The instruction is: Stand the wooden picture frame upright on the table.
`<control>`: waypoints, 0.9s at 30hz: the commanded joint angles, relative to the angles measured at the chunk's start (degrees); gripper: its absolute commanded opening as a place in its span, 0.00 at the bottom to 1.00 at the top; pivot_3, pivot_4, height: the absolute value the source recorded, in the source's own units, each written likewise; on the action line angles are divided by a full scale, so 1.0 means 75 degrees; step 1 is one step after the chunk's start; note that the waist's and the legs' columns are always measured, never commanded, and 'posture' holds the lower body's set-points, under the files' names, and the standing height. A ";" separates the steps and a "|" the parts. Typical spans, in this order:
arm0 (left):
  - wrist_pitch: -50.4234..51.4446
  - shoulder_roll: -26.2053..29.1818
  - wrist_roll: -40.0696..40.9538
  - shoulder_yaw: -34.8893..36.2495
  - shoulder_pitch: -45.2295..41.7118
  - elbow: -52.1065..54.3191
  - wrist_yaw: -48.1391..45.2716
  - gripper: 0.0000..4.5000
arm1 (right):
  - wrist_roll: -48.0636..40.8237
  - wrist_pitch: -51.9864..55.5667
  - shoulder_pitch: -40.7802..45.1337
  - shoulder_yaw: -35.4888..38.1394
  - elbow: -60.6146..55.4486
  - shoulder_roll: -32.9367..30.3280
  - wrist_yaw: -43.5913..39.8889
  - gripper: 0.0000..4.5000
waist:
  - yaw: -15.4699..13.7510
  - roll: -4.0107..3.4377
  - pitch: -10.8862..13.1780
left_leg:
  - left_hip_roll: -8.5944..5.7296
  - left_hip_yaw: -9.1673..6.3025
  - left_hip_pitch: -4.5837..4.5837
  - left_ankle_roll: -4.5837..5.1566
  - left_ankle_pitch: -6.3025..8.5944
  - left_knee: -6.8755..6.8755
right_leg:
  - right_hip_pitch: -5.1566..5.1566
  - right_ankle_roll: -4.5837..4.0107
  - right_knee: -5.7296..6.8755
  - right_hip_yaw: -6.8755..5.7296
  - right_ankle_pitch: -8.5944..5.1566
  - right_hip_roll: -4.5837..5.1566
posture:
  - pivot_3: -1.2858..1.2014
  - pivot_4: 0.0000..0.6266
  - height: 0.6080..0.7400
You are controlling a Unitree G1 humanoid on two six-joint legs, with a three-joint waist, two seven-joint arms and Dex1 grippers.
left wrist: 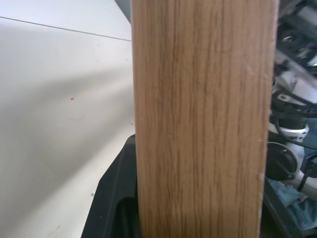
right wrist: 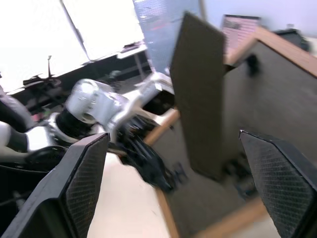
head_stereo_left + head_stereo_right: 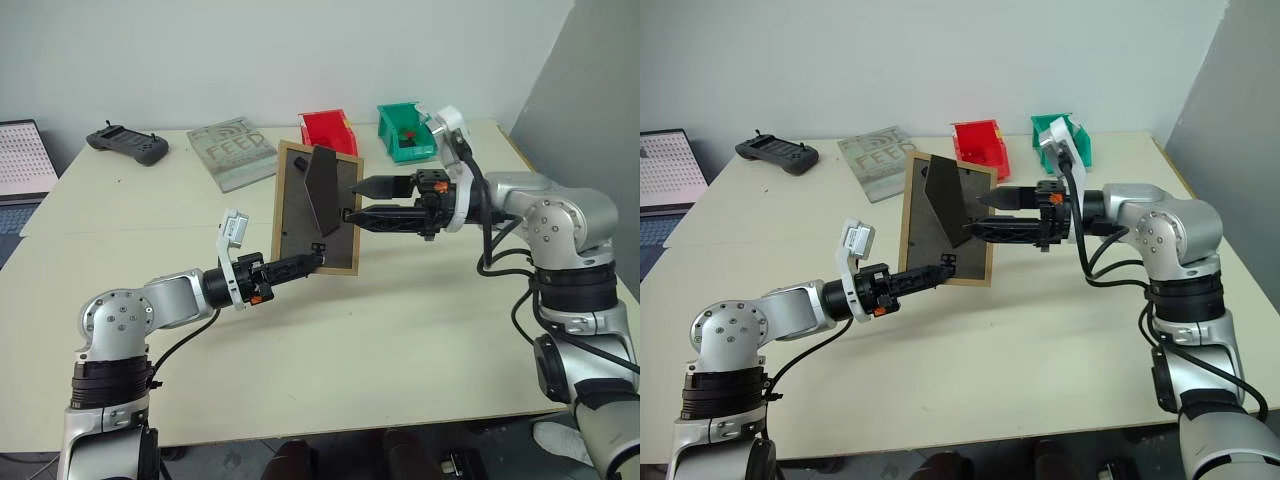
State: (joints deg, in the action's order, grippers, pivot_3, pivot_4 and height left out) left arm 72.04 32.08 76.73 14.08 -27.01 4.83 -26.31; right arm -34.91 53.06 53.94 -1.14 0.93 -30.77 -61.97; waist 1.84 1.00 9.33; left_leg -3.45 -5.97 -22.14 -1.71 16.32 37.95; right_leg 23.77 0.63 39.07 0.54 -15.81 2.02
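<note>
Above the table [image 3: 420, 300], the left gripper [image 3: 318, 259] pinches the lower edge of the wooden picture frame [image 3: 300, 215], holding it upright with its dark back and unfolded stand facing the robot. Just right of the frame, the right gripper [image 3: 352, 200] has its fingers spread wide, holding nothing.

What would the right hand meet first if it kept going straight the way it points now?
Most likely the fold-out stand on the wooden picture frame. The open right hand points at the frame's dark back, with the stand between its fingers in the right wrist view. Depth is uncertain.
</note>
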 commanded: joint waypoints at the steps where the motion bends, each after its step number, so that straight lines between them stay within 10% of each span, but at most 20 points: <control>1: 0.0292 0.0028 0.1491 0.0480 -0.0133 -0.0107 0.0688 0.29 | 0.1880 -0.2997 -0.0483 -0.0328 0.0300 -0.0711 0.0333 0.99 | -0.0019 0.0002 0.0001 | 0.0000 0.0000 -0.0001 0.0000 0.0000 0.0001 | -0.0002 0.0000 -0.0004 0.0000 0.0000 0.0000 | 0.52 0.24 1.00; 5: 0.0118 0.0171 0.3592 0.0203 0.0028 -0.0433 0.1976 0.29 | 0.6036 -1.0539 -0.0733 -0.1427 0.2560 -0.1184 0.3351 0.99 | -0.0009 0.0006 0.0001 | -0.0001 0.0025 0.0002 -0.0002 -0.0001 0.0008 | -0.0001 0.0010 -0.0002 0.0017 0.0003 0.0001 | 0.52 0.24 1.00; 9: -0.0172 0.0332 0.4765 -0.0178 0.0253 -0.0309 0.2693 0.29 | 0.9530 -1.4127 0.0046 -0.2350 0.4061 -0.1328 0.7265 0.99 | 0.0051 0.0009 0.0002 | 0.0001 0.0074 0.0004 -0.0010 -0.0005 0.0003 | 0.0038 0.0011 0.0029 0.0062 0.0003 -0.0005 | 0.52 0.24 1.00; 15: -0.0254 0.0310 0.4837 -0.0394 0.0578 0.0115 0.2736 0.29 | 1.2013 -1.4825 0.1233 -0.3248 0.5211 -0.0743 1.0759 0.99 | 0.0127 0.0014 0.0005 | 0.0009 0.0083 0.0013 -0.0035 -0.0020 -0.0001 | 0.0050 0.0006 0.0052 0.0082 0.0002 -0.0028 | 0.52 0.24 1.00; 21: -0.0372 0.0340 0.4837 -0.0441 0.0773 0.0364 0.2688 0.29 | 1.2682 -1.5240 0.1855 -0.3848 0.6026 -0.0469 1.1885 0.99 | 0.0069 0.0020 0.0007 | 0.0007 0.0080 0.0014 -0.0035 -0.0020 0.0000 | 0.0038 0.0004 0.0043 0.0081 0.0001 -0.0028 | 0.52 0.24 1.00; 27: -0.0463 0.0402 0.4837 -0.0468 0.0987 0.0541 0.2682 0.29 | 1.3077 -1.5281 0.2178 -0.4208 0.6435 -0.0525 1.2573 0.68 | 0.0053 0.0022 0.0008 | 0.0008 0.0081 0.0014 -0.0034 -0.0020 0.0001 | 0.0038 0.0004 0.0045 0.0082 0.0002 -0.0028 | 0.52 0.24 1.00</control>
State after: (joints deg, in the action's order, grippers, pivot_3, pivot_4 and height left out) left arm 69.54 34.48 110.72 10.21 -19.63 6.58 -5.25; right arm 62.86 -61.44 68.04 -32.72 48.90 -34.04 29.66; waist 2.24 1.16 9.39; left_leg -3.40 -5.36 -22.03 -1.96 16.17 37.95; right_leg 24.05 0.66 39.41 1.16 -15.80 1.81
